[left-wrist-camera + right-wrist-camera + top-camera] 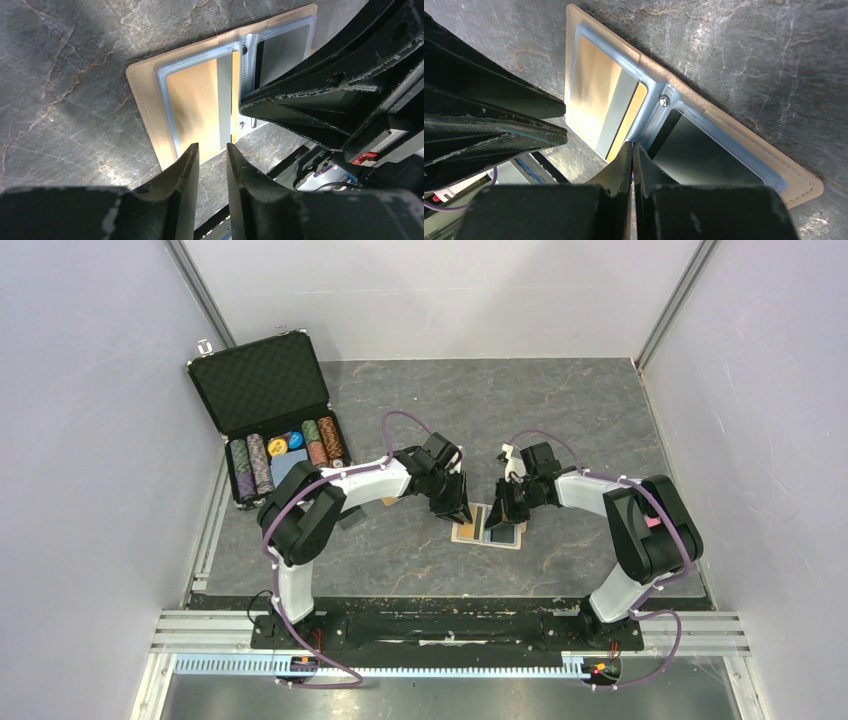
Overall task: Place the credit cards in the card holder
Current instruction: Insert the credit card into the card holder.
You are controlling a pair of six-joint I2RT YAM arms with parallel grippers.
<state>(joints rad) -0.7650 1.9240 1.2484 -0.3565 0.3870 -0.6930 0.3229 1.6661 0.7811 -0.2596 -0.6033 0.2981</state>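
The tan card holder (470, 536) lies open and flat on the table between both arms. A gold credit card (192, 110) with a grey stripe sits in its left blue-rimmed pocket. A black credit card (704, 155) sits in the right pocket. My left gripper (212, 150) hangs over the holder's near left edge, open by a narrow gap with nothing between its fingers. My right gripper (632, 146) is shut and holds nothing, its tips by the holder's middle spine (663, 101). The two grippers (458, 512) (503, 515) stand close together.
An open black foam-lined case (265, 390) stands at the back left, with rows of poker chips (255, 462) in it. Grey walls close in the table on three sides. A metal rail (450, 625) runs along the near edge.
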